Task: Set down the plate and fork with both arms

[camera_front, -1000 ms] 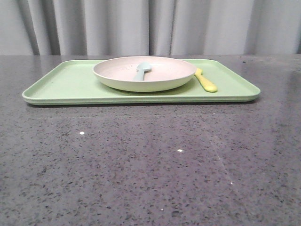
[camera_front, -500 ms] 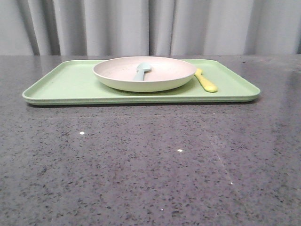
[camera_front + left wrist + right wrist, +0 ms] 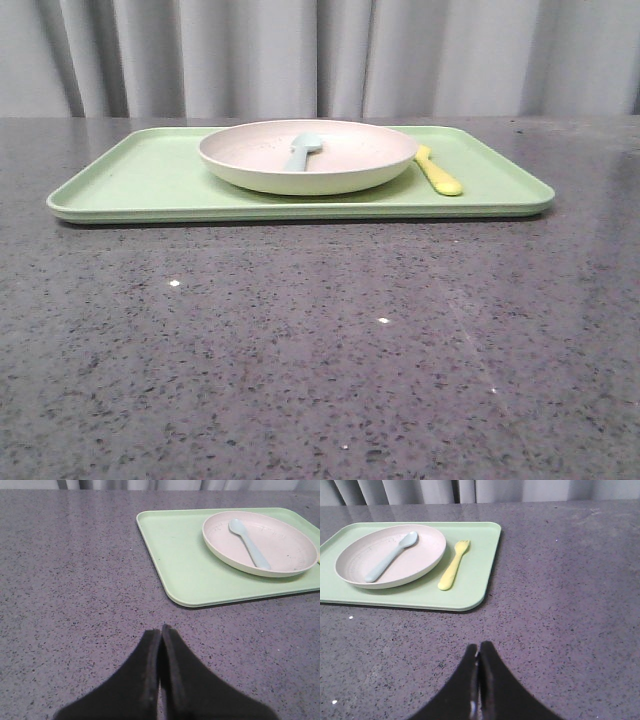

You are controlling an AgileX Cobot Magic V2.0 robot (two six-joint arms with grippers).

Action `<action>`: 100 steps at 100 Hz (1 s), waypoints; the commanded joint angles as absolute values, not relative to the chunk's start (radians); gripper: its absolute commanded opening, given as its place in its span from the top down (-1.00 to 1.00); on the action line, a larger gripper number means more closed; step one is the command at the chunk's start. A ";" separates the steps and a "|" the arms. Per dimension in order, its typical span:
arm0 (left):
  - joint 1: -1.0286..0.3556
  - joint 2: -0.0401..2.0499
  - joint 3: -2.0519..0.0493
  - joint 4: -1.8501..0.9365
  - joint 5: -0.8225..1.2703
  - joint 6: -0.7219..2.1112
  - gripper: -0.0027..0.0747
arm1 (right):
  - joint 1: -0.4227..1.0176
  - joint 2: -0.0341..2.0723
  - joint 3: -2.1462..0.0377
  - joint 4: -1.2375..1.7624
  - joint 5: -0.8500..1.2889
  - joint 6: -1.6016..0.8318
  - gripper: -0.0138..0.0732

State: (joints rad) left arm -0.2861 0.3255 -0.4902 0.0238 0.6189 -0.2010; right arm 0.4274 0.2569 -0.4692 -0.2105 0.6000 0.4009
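We see a light-green tray point(image 3: 140, 180), a cream-white plate point(image 3: 306, 176) with a pale pinkish speckled inside, a pale blue spoon point(image 3: 303, 150), a yellow fork point(image 3: 438, 173), a dark grey speckled counter point(image 3: 320, 350) and black fingers point(image 3: 147, 680).

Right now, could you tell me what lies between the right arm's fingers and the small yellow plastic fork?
In the right wrist view, only bare speckled grey table and the light-green tray's rim separate the shut right fingers from the small yellow plastic fork.

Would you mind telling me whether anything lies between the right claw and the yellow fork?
Nothing but bare table and the tray's rim separates the right claw from the fork, which lies on the tray beside the plate.
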 commanded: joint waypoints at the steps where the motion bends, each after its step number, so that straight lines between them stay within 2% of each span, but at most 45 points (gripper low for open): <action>1: -0.291 0.333 -0.516 0.017 0.545 -0.213 0.98 | 0.425 0.267 -0.491 -0.238 0.532 0.390 0.84; 55: -0.291 0.333 -0.504 0.072 0.521 -0.213 0.98 | 0.425 0.267 -0.491 -0.238 0.532 0.390 0.84; 77: -0.242 0.281 -0.393 0.052 0.280 -0.202 0.98 | 0.425 0.267 -0.491 -0.238 0.532 0.390 0.84; 100: -0.137 0.196 -0.265 0.000 0.105 -0.062 0.98 | 0.425 0.267 -0.491 -0.238 0.532 0.390 0.84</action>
State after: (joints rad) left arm -0.1724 0.2097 -0.2729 0.0282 0.2651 -0.1150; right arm 0.4274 0.2569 -0.4692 -0.2105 0.6000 0.4004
